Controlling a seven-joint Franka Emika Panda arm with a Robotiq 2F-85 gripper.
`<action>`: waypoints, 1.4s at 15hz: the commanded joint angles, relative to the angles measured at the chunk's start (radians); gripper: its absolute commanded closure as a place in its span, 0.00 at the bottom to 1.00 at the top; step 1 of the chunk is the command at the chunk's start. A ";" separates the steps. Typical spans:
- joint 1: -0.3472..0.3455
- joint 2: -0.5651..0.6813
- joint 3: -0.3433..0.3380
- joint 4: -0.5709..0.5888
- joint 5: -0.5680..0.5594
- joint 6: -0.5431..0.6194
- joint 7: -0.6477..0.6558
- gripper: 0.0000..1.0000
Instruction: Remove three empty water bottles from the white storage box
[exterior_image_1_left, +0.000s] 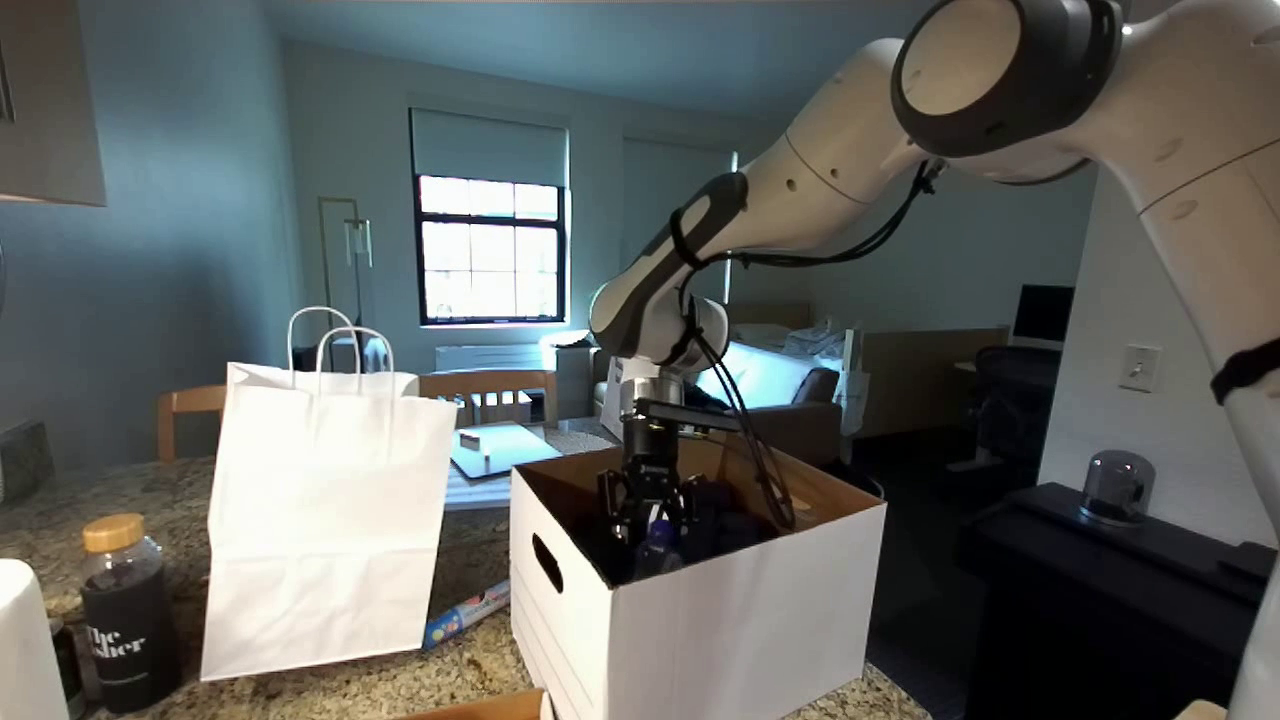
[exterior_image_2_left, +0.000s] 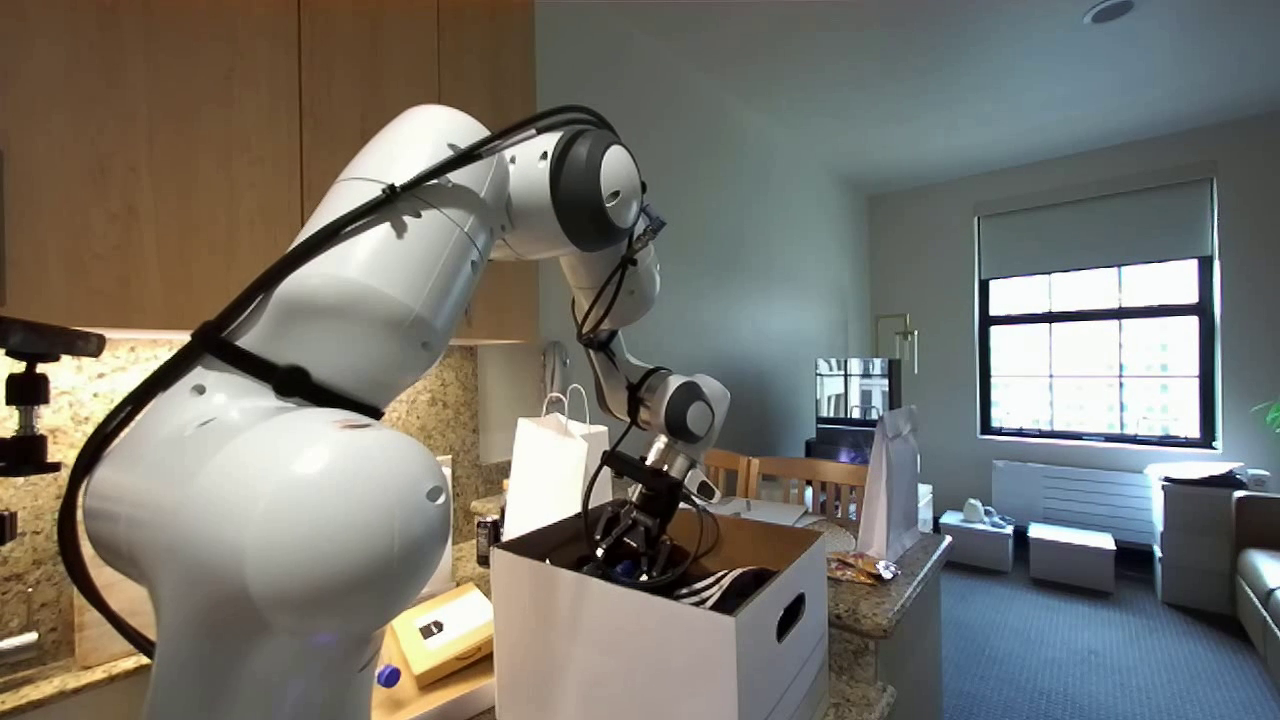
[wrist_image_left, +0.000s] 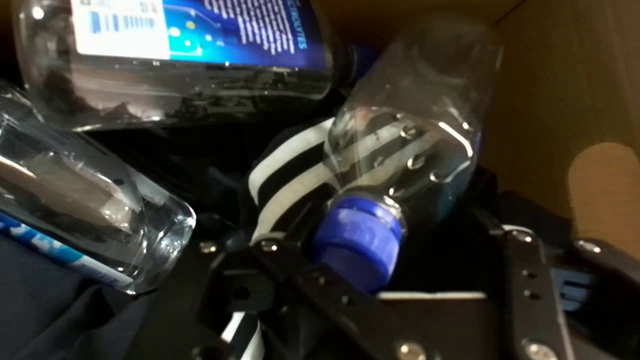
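The blue-capped bottle (wrist_image_left: 410, 135) is lying inside the white storage box (exterior_image_1_left: 740, 630), cap end toward the gripper (wrist_image_left: 400, 218), over some dark striped cloth (wrist_image_left: 287, 175). Two more are sharing the box with it: in the wrist view a blue-labelled bottle (wrist_image_left: 185, 57) is lying sideways near the top, and a clear bottle (wrist_image_left: 95, 200) with a thin blue strip is lying over at the left. The gripper's fingers (wrist_image_left: 525, 265) are standing apart, either side of the first one's neck end. A dark gap is showing between the cap and the finger at the right; whether the left one is touching the cap, honestly can't tell. The arm (exterior_image_1_left: 850, 150) is hanging over the box in both exterior views. Outside, the whole lot is sitting on a speckled counter (exterior_image_1_left: 470, 672), with a white paper bag (exterior_image_1_left: 330, 520) standing nearby and a blue tube (exterior_image_1_left: 470, 613) lying between bag and box. A dark jar (exterior_image_1_left: 128, 625) with a tan lid is standing on the bag's other side. Way back, a window (exterior_image_1_left: 490, 250) is glowing pretty bright.
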 joint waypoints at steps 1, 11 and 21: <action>0.000 -0.016 0.010 0.002 -0.007 0.021 -0.025 0.63; 0.007 -0.046 0.025 0.011 -0.005 0.034 -0.034 0.73; -0.011 -0.149 0.022 0.064 0.026 0.138 -0.042 0.73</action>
